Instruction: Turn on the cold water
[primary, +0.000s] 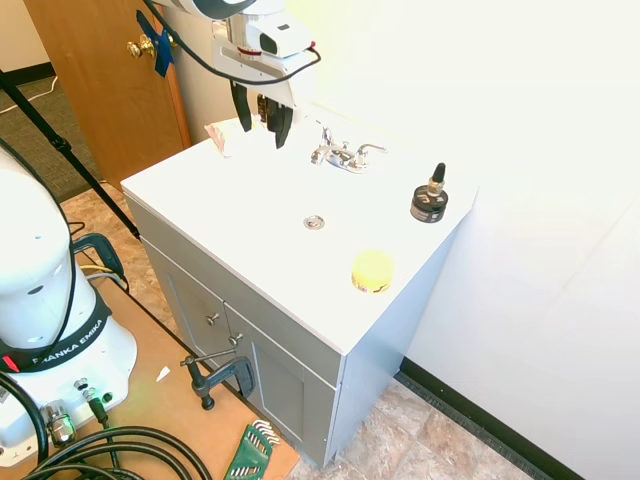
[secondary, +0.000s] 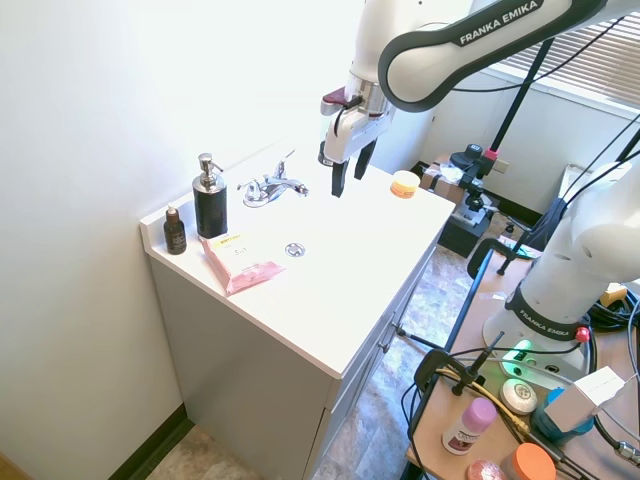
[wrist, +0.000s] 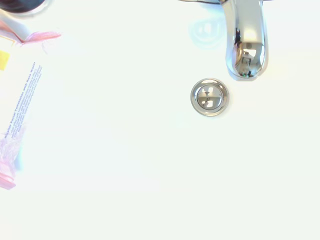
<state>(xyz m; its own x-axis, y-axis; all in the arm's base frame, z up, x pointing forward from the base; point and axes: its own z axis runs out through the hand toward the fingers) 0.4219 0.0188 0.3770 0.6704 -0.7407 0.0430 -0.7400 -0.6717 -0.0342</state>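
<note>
The gripper (secondary: 345, 180) hangs with jaws open and empty above the sink (secondary: 330, 235), near the faucet (secondary: 272, 186) but touching neither of its handles.

Layout of the sink bench with the tool hanging above the basin.
The chrome two-handle faucet (secondary: 272, 186) stands at the back of the white bench (secondary: 330, 300), behind the round metal drain (secondary: 294, 249). In the second exterior view, the black pump bottle (secondary: 209, 201), small dark dropper bottle (secondary: 175, 231) and flat pink packet (secondary: 238, 262) lie left of the faucet; the round yellow container (secondary: 405, 184) lies right. The tool (secondary: 345, 166) hangs on the packet's side of the faucet, touching nothing.
</note>
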